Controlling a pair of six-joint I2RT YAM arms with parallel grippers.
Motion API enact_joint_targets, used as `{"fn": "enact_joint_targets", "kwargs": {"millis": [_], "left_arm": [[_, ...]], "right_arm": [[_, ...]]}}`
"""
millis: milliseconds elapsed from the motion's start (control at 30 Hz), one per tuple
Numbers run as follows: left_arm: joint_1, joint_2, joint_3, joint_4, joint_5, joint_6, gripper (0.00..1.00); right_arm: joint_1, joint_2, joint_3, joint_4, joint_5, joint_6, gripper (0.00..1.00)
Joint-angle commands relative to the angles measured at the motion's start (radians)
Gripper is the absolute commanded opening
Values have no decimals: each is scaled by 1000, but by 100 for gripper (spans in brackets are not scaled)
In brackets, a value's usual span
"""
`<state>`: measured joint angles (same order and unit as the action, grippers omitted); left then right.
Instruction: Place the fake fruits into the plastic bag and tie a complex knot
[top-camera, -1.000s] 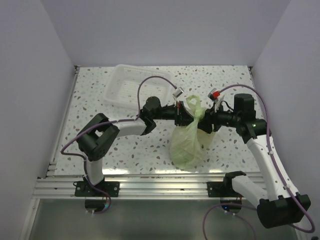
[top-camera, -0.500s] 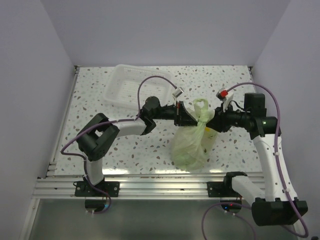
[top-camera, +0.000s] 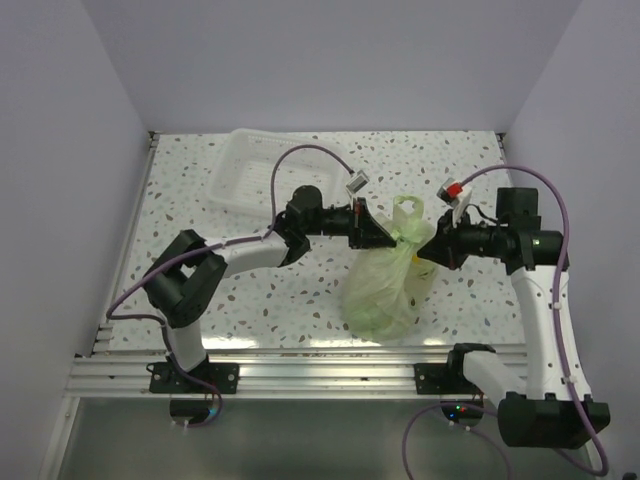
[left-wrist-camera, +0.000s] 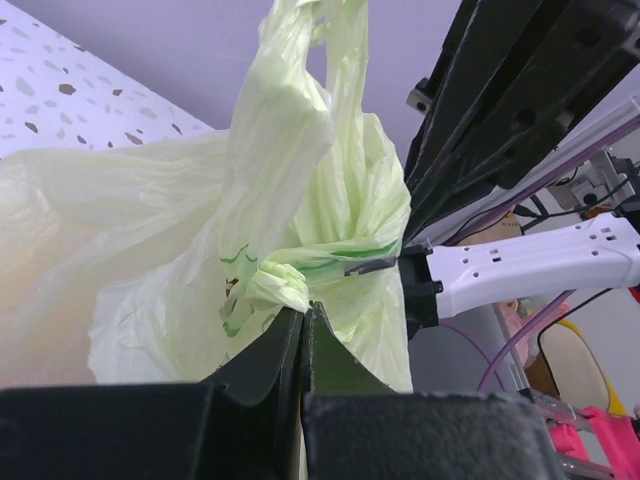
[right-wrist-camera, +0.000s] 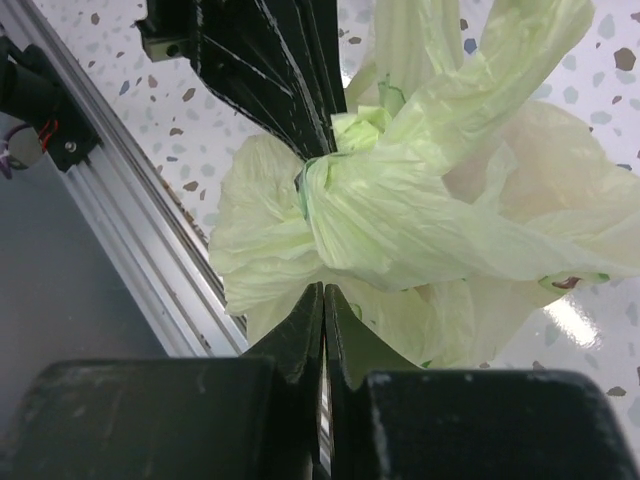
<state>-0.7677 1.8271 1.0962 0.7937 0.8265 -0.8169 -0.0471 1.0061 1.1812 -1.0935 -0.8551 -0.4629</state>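
plastic bag (top-camera: 385, 290) was pinched by the left gripper at the knot (right-wrist-camera: 345, 190)
right gripper (top-camera: 423, 247), half open a second before, had closed beside the bag; left gripper (top-camera: 388, 235) stayed clamped on it.

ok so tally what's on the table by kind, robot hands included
plastic bag: 1
plastic basket: 1
robot hands: 2, left hand and right hand
total: 4
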Motion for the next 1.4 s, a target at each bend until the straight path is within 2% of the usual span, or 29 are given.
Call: {"fn": "enact_joint_targets", "kwargs": {"millis": [0,133,167,300,467,600,767,967,1067,1167,1233,1367], "left_arm": [[5,-78,45,-63,-35,110,0],[5,-103,54,-120,-49,180,0],[2,-107,56,-140,-55,194,0],[2,-126,67,-188,-72,252,0],[2,-135,79,-255,-116,291,0],[2,-150,87,-306,-161,344,0],[-1,-147,106,-392,-196,378,0],[-5,-143,110,-415,-207,378,0],[-7,-146,105,-403,-199,378,0],[-10,-147,102,-389,-182,375,0],[-13,-147,105,-395,-176,377,0],[-19,-149,106,-412,-193,389,0]], "right_arm": [[-4,-64,-69,91,17,91,0],[-4,-222,-270,402,73,312,0],[-4,-245,-306,538,91,357,0],[-4,-299,-455,754,180,524,0],[-4,-310,-558,1034,147,676,0],[-2,-258,-603,1089,119,724,0],[9,-233,-646,1245,76,805,0],[102,-176,-629,1183,114,747,0],[131,-190,-646,1190,177,739,0],[153,-189,-650,1173,307,730,0],[159,-192,-667,1182,364,728,3],[178,-143,-680,1247,328,765,7]]}}
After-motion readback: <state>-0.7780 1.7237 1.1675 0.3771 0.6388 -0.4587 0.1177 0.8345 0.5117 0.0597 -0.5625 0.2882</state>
